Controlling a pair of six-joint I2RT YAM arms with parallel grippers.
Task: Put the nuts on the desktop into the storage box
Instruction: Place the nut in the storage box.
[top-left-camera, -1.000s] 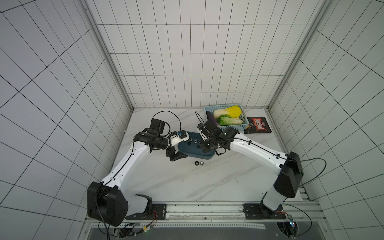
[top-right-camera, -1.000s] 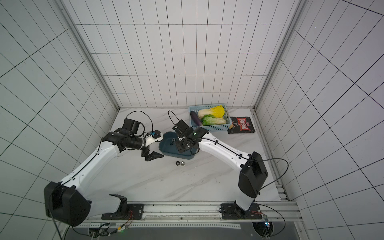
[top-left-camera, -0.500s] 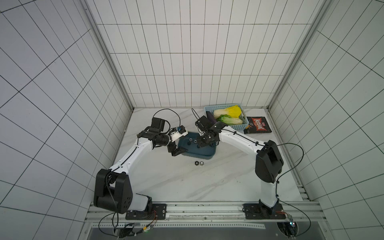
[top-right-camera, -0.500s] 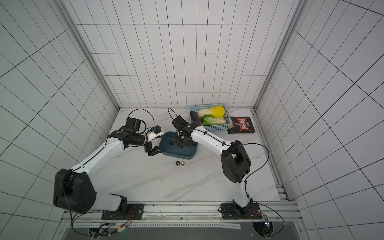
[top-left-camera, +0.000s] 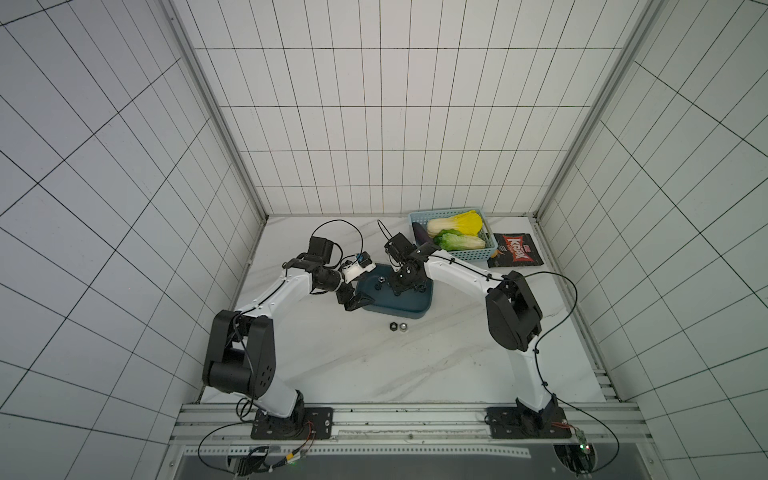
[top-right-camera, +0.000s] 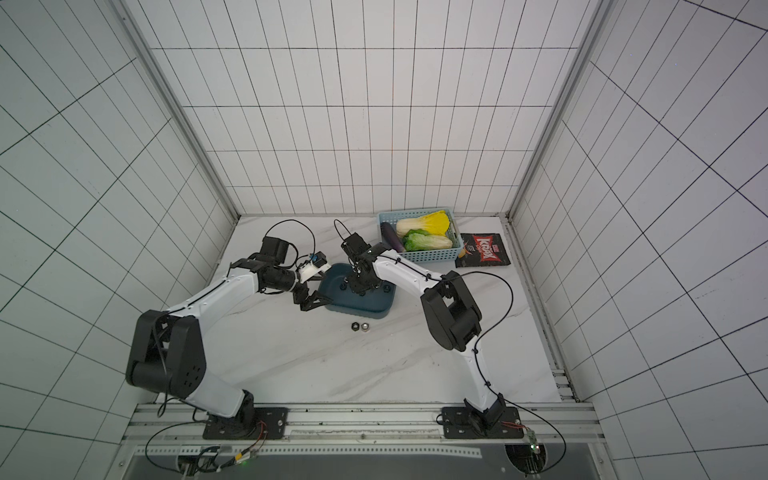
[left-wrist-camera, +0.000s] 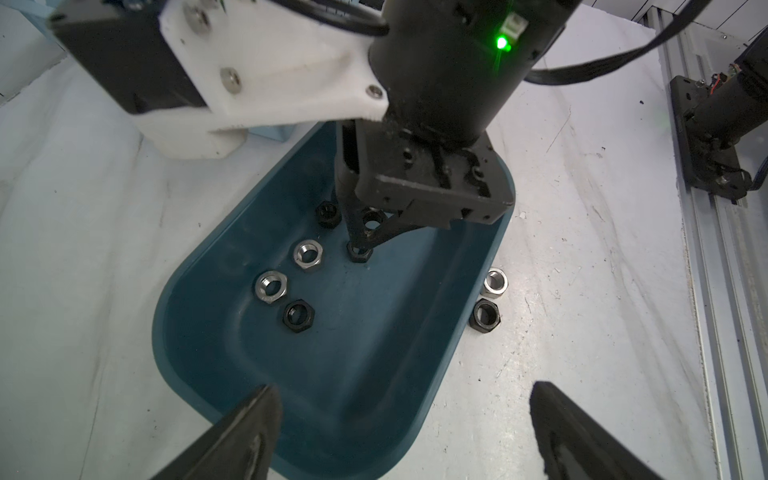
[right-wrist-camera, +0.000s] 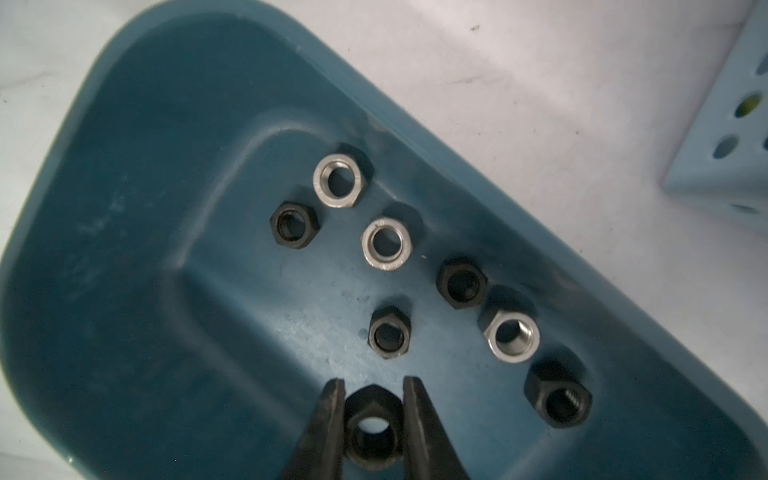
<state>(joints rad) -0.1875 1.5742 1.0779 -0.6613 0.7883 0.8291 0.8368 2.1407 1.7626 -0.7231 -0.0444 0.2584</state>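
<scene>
White marble desktop (top-left-camera: 374, 365) seen from above, with two robot arms reaching in from its near edge. At the middle sits a teal box (top-left-camera: 409, 307); a pale blue basket (top-left-camera: 473, 254) of vegetables stands behind it to the right. The left gripper (left-wrist-camera: 403, 395) hangs wide open over one end of the box. The right gripper (right-wrist-camera: 374, 386), low inside the box, pinches a black nut (right-wrist-camera: 374, 436). Seven nuts (right-wrist-camera: 385, 244) lie on the box floor. A second black nut (top-left-camera: 392, 326) and a silver nut (top-left-camera: 402, 327) sit on the desktop just beside the box.
</scene>
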